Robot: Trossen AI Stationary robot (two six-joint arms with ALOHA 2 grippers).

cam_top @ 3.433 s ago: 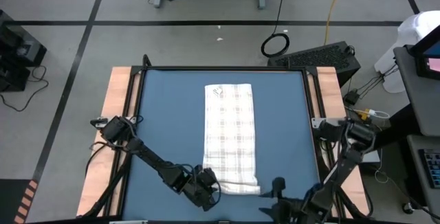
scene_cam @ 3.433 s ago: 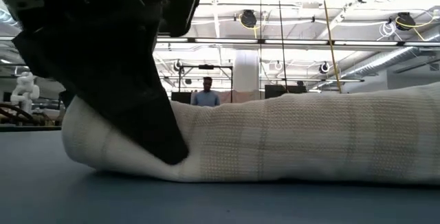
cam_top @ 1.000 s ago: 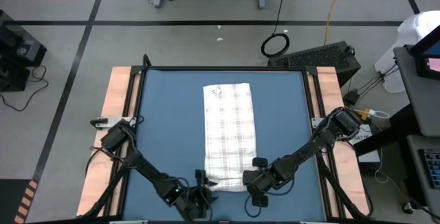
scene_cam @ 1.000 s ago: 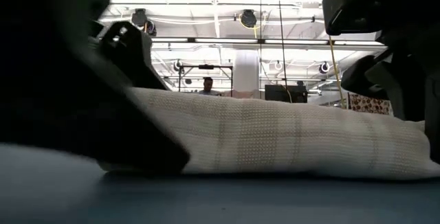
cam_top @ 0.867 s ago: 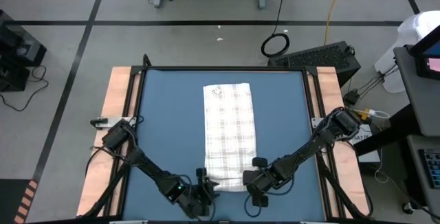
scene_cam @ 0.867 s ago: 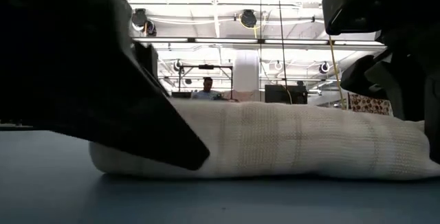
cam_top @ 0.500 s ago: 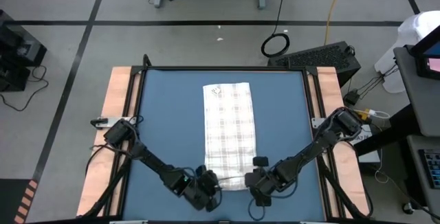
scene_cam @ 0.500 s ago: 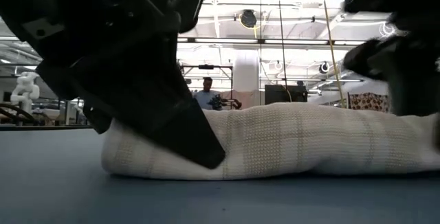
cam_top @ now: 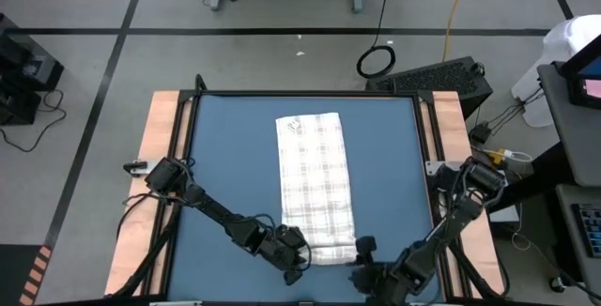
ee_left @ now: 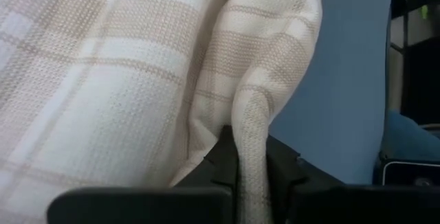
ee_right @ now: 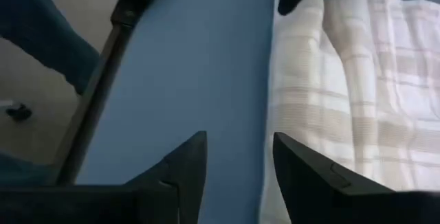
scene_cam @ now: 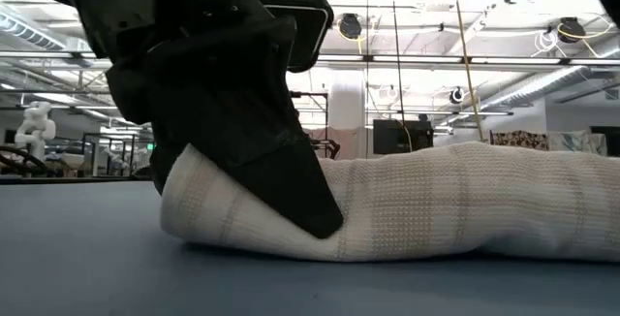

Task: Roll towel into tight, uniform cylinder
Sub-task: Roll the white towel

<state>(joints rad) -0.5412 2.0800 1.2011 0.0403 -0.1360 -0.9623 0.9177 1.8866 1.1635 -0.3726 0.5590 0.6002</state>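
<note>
The towel [cam_top: 317,179] is white with faint checked lines and lies lengthwise on the blue mat [cam_top: 225,156]. Its near end is rolled into a low roll [scene_cam: 455,209] that rests on the mat. My left gripper [cam_top: 299,250] is at the roll's left end, shut on the cloth [ee_left: 251,165]. My right gripper [cam_top: 361,250] stands just off the roll's right end. It is open over bare mat in the right wrist view [ee_right: 237,162], with the towel's edge [ee_right: 323,100] beside one finger. My left gripper pinches a raised fold of the towel [ee_left: 251,114] at the left end of the roll between its two fingers. The fingers [scene_cam: 310,209] slant down onto the cloth from the near left. The roll stays lying on the mat; how many layers are in the fold I cannot tell.
Wooden table strips [cam_top: 160,156] border the mat on both sides. A black box [cam_top: 432,76] and a cable loop [cam_top: 376,60] lie beyond the far edge. A white rounded object [cam_top: 571,38] stands at the far right.
My left gripper is still shut on the roll's left end and has moved slightly toward the table's right. My right gripper has drawn back from the roll's right end toward the near right. The towel's rolled near end has shifted rightward.
</note>
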